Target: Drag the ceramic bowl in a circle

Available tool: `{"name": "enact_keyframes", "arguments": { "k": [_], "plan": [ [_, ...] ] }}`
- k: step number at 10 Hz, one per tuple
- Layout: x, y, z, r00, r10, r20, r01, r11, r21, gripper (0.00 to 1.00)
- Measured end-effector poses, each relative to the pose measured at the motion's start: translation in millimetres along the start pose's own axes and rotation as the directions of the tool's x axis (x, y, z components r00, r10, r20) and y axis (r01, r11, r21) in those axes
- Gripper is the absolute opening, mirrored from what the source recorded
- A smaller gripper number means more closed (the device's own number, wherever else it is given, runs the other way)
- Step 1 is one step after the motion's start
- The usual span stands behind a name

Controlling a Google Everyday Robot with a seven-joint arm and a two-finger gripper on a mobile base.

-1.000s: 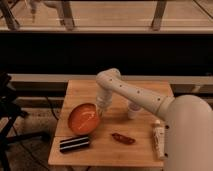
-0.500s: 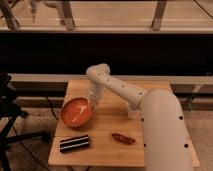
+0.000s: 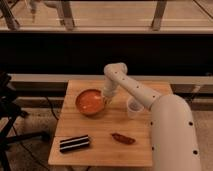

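The ceramic bowl [image 3: 90,101] is a shallow, glossy orange bowl that sits on the wooden table [image 3: 100,152], in its far left part. My gripper [image 3: 105,98] reaches down from the white arm [image 3: 131,87] and sits at the bowl's right rim, gripping it. The arm's wrist is above the gripper's tip.
A small white cup [image 3: 134,106] stands right of the bowl, close to the arm. A black-and-white striped packet [image 3: 74,143] lies near the front left edge. A small reddish-brown item [image 3: 123,138] lies front centre. A dark stand [image 3: 10,107] is left of the table.
The bowl slid left, then right and toward the table's far side. The gripper stayed at its rim and the arm swung with it.
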Motion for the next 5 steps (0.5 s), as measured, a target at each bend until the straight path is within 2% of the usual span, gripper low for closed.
{"name": "enact_keyframes", "arguments": {
  "k": [2, 3, 5],
  "plan": [
    [-5.4, 36.0, -21.3, 0.996, 0.079, -0.045, -0.080, 0.997, -0.006, 0.02],
    [-15.5, 48.7, -34.9, 0.994, 0.093, -0.065, -0.094, 0.996, -0.010, 0.02],
    [-41.0, 60.7, -48.5, 0.996, 0.054, -0.070, -0.056, 0.998, -0.023, 0.02]
  ]
}}
